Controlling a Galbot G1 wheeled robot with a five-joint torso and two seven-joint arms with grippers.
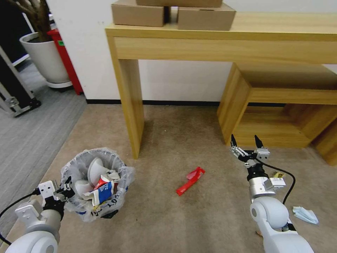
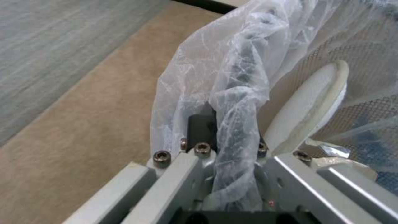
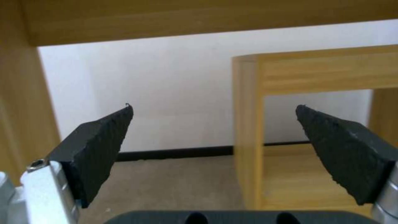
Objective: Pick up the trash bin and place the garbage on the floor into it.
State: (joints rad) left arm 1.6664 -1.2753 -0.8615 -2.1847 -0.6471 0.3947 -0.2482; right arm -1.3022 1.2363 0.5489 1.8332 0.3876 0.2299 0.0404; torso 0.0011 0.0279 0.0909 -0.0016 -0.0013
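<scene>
The trash bin, black with a crinkly clear liner, hangs at lower left with my left gripper shut on its rim. In the left wrist view the liner and rim are pinched between the jaws. White slippers, a red-white cup and paper lie inside the bin. A red wrapper lies on the beige carpet floor between my arms. A light-blue mask lies at far right. My right gripper hovers open and empty, right of the wrapper, pointing at the wooden furniture; its fingertips stand wide apart.
A tall wooden table with cardboard boxes stands ahead, its leg just behind the bin. A lower wooden bench sits at right. Grey carpet, a white planter and a red object lie at far left.
</scene>
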